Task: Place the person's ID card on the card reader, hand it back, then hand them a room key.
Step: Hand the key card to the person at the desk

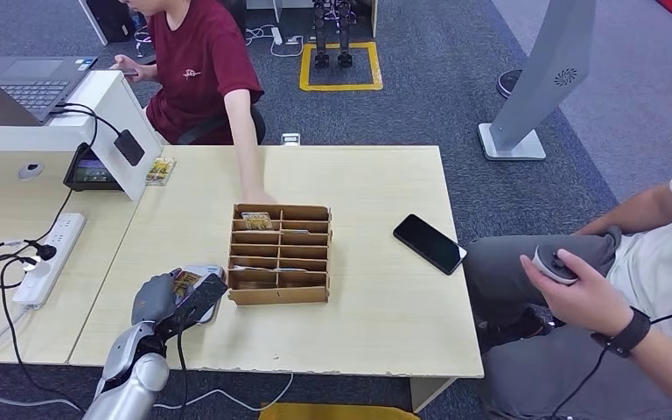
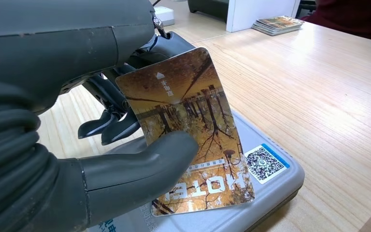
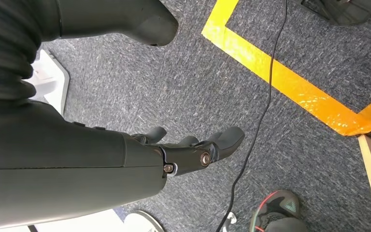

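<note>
A: Why is the left hand [image 2: 77,159] holding the card [image 2: 188,135] tilted like that?

B: I'd judge it is mid-step at the card reader [image 2: 275,188], the grey pad with the QR sticker on the near left of the desk [image 1: 376,315]. The card slants over it, its low edge close to the pad; whether it touches, I cannot tell.

A: And the grip?

B: The thumb presses the card's printed face, and the darker fingers [image 2: 108,123] back it from behind, so it is pinched between them.

A: The right hand [image 3: 193,150]?

B: It hangs over the carpet, fingers loosely apart, holding nothing.

A: Room keys?

B: Likely in the cardboard slot box [image 1: 280,254] just right of the reader, where a person's hand [image 1: 254,197] rests at its far edge.
</note>
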